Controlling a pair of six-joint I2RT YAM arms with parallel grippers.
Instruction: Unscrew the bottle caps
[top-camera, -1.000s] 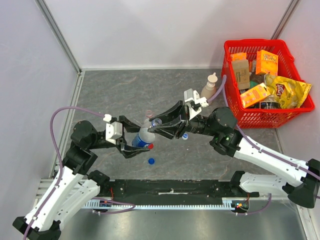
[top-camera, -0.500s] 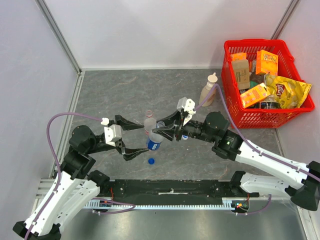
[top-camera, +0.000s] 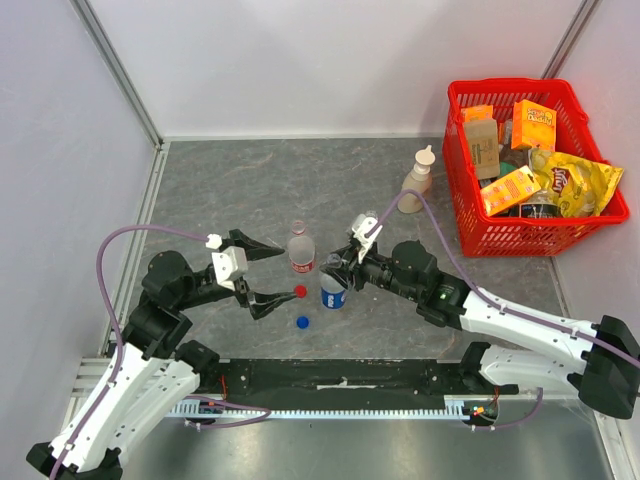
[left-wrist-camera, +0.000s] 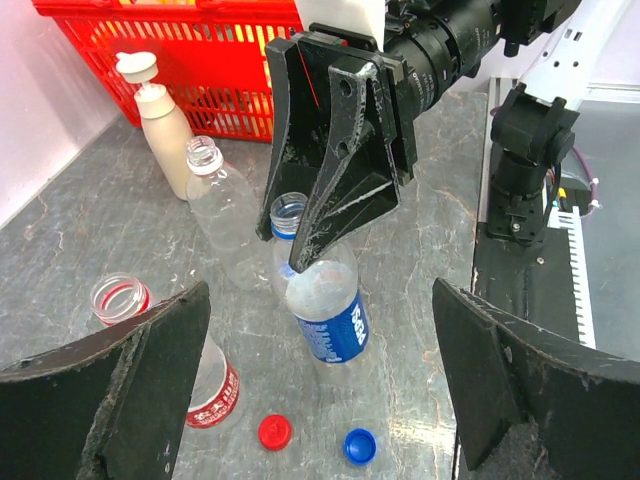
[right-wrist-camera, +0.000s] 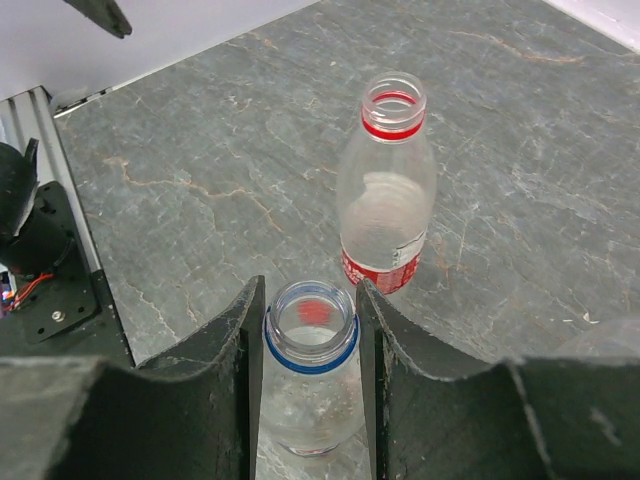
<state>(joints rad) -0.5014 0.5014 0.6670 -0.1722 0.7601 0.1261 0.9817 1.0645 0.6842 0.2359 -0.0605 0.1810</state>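
Clamping the open neck of the blue-label bottle (right-wrist-camera: 310, 425), the right gripper (right-wrist-camera: 310, 330) has its two fingers (right-wrist-camera: 240, 340) set narrow on either side of the blue ring just under the mouth. The bottle stands upright beneath it, long axis straight up and down, and its base seems to rest on the table (top-camera: 230, 190). No cap sits on that mouth. The red cap (top-camera: 300, 291) and the blue cap (top-camera: 302, 322) both lie flat on the table on the bottle's left side, the blue one nearer the arm bases. Next outward, the red-label bottle (top-camera: 301, 252) stands upright and uncapped, near the held one on its left and apart from it. The left gripper (top-camera: 272, 272) hangs further left, jaws spread wide and holding nothing, pointing toward the bottles with the red cap close by one fingertip. An unlabelled bottle (left-wrist-camera: 225, 215) stands beyond the held one, its mouth also bare as far as the left wrist view shows; a white cap I cannot find. By my judgement the unscrewing is finished or nearly so, and the next move belongs to the right gripper. Since the neck runs vertically between its fingers, they would need to part sideways and draw clear without tipping the bottle.
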